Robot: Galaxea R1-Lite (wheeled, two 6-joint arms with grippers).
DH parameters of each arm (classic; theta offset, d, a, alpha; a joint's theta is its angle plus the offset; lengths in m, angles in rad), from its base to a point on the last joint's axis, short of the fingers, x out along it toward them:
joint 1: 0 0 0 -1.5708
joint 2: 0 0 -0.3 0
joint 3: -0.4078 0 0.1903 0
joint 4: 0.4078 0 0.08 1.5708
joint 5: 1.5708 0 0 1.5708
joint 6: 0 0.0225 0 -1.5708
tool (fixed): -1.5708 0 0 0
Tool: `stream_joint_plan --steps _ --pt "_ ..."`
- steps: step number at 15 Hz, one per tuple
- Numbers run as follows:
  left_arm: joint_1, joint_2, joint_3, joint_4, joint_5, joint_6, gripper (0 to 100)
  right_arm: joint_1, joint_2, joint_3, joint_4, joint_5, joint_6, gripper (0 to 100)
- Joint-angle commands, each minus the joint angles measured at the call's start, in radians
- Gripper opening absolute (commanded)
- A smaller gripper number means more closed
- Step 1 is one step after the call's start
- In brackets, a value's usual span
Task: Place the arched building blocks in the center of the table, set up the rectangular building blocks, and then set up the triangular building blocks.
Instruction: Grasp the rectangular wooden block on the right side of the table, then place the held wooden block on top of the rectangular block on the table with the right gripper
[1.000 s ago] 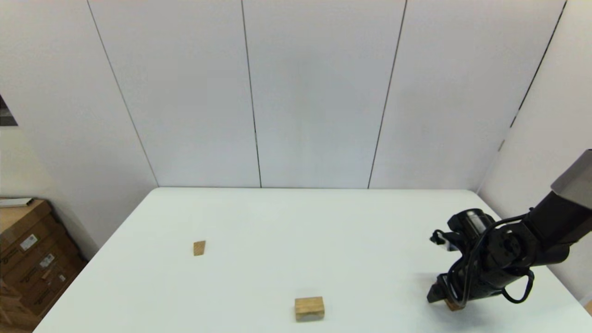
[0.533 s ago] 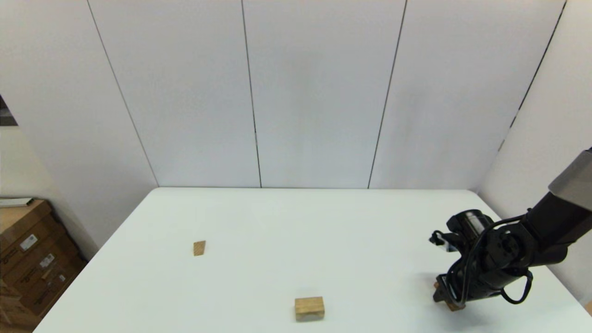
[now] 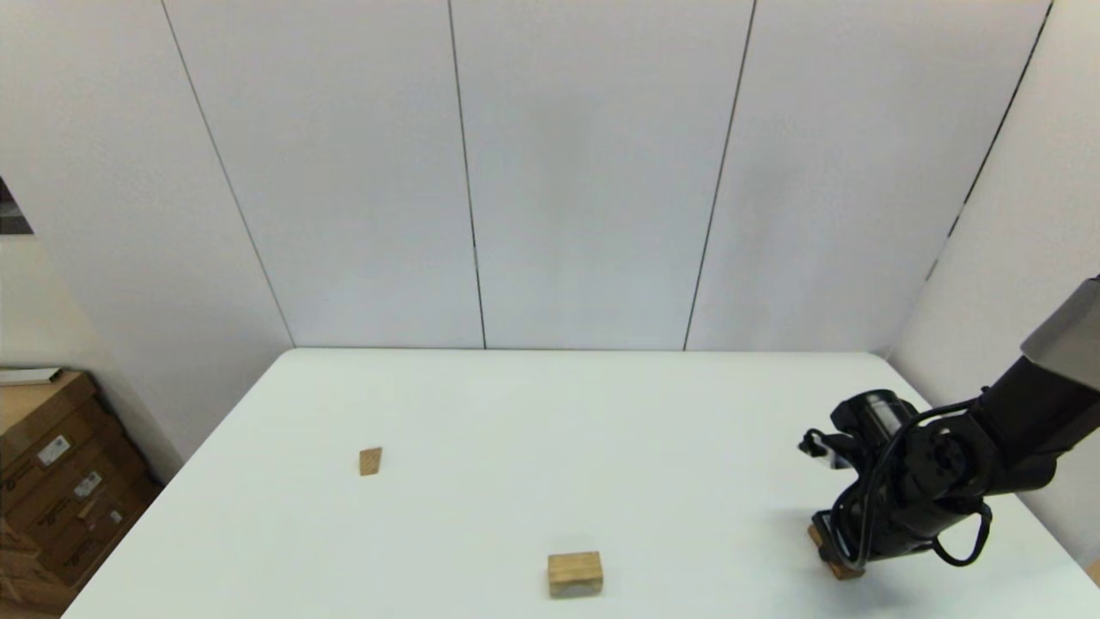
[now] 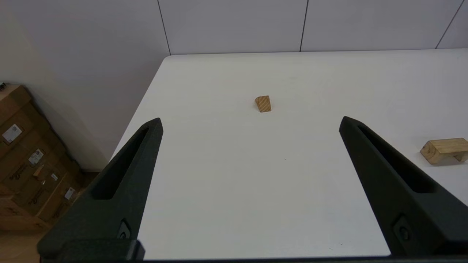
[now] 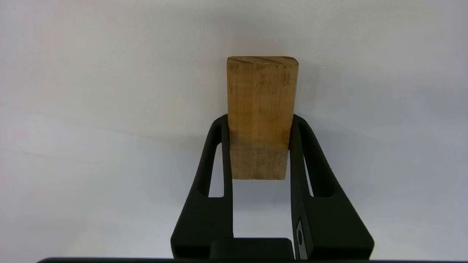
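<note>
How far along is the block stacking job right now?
Early. The arched block sits near the table's front middle, possibly already placed. In hand: the right gripper is shut on the rectangular plank at the right side. Left: plank onto arch, then the triangular wedge, untouched at left. Left gripper hangs open, idle.

No readable text anywhere. The cardboard boxes [image 3: 51, 481] on the floor off the table's [image 3: 516, 413] left edge carry white stickers and faint dark printing, too small to make out in the head or left wrist views. The blocks, the table surface and the wall panels have no markings, brands or numbers.
</note>
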Motion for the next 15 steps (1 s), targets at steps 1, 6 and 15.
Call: stream_joint_plan --steps 1,6,15 --pt "0.001 0.002 0.000 0.000 0.001 -0.002 100 0.014 -0.160 0.000 0.005 0.048 -0.006 0" --pt "0.001 0.002 0.000 0.000 0.001 0.000 100 0.267 -0.312 -0.082 0.100 0.066 -0.012 0" --pt "0.001 0.002 0.000 0.000 0.001 0.000 100 0.602 -0.211 -0.435 0.457 0.157 -0.181 0"
